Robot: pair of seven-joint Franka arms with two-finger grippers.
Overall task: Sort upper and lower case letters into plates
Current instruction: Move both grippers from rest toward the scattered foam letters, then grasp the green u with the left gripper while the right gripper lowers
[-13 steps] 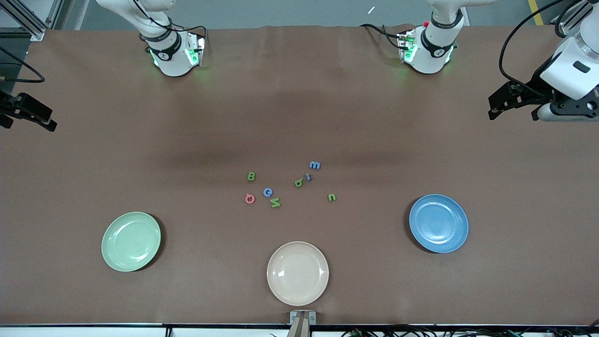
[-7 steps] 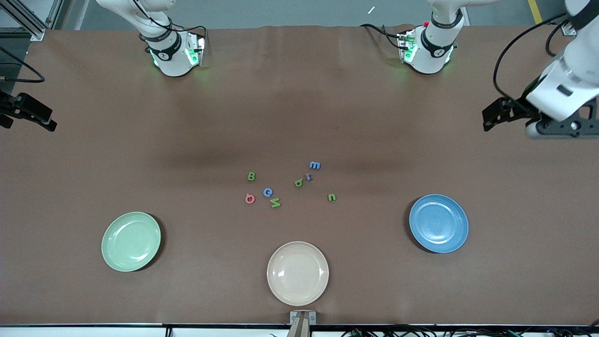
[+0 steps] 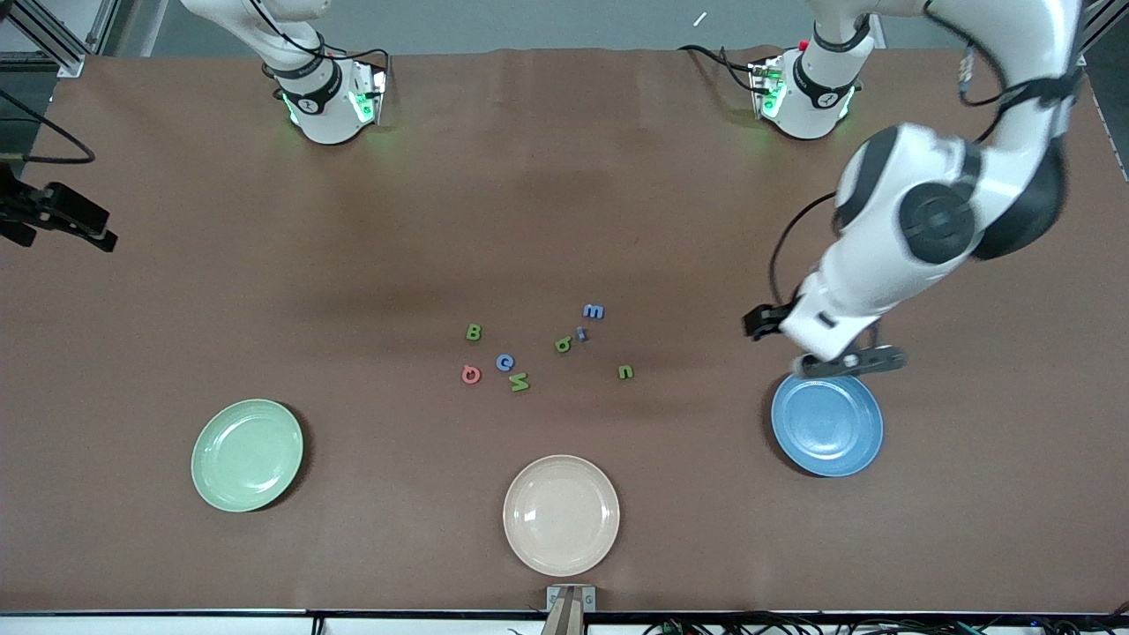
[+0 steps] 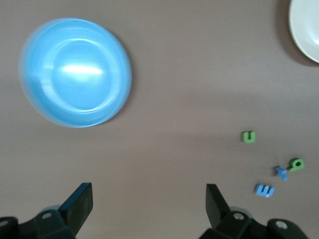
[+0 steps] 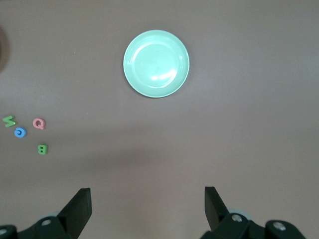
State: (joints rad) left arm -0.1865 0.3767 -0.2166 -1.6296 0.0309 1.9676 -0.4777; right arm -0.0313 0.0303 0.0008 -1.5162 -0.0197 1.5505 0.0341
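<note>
Eight letters lie loose between the green plate and blue plate. Left hand open above the blue plate's edge; right hand open, waiting.

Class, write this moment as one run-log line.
left gripper: open, by blue plate | right gripper: open, waiting | letters: all on table | plates: empty

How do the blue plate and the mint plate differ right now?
Colour: the blue plate is medium blue, the mint plate pale green. Place: the blue plate sits toward the left arm's end of the table, the mint plate toward the right arm's end. The left claw hangs over the blue plate's rim; nothing is over the mint plate. Both are round, glossy, same size, holding no letters.
</note>
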